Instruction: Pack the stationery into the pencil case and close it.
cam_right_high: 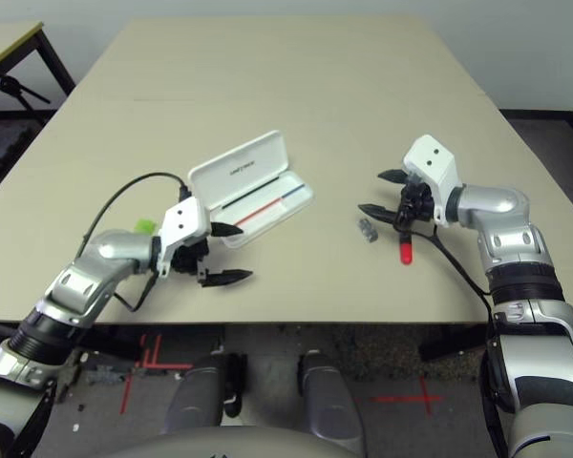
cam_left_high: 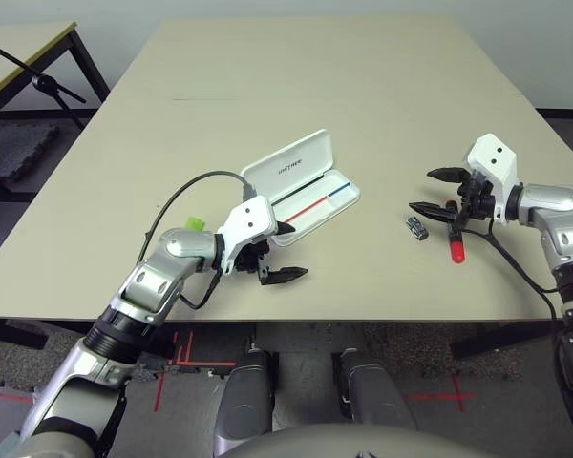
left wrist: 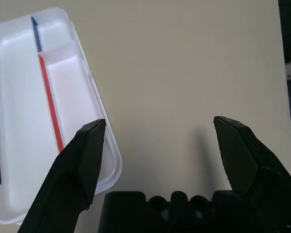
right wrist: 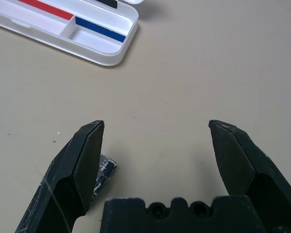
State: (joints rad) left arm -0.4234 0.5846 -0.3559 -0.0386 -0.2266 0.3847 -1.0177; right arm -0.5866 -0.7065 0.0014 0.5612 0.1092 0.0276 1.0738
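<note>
The pencil case [cam_left_high: 301,188] lies open on the table [cam_left_high: 296,86], a flat white hard-plastic case with rounded corners, its lid tilted up behind the tray; small dark lettering runs along the lid, too small here to read letter by letter, and a thin line, red for most of its length and blue at one end, runs along the inside of the tray, which has a small walled compartment beside the blue part. No stationery shows inside the tray. The left gripper [cam_left_high: 285,253] hangs just off the near end of the case with its two black fingers spread wide and nothing between them; in the left wrist view one fingertip [left wrist: 89,141] overlaps the case's rounded end while the other stands over bare tabletop. A bright green cap of the highlighter [cam_left_high: 196,223] peeks out behind the left forearm, on the far side of that gripper from the case, the rest of the pen hidden by the arm. Well apart from the case, the right gripper [cam_left_high: 423,191] also has its fingers spread wide and empty, pointing toward the case. The small dark grey metallic piece [cam_left_high: 417,228] lies on the table just beside its lower fingertip, outside the gap between the jaws. The red marker [cam_left_high: 456,246] lies under that gripper's wrist, partly hidden
</note>
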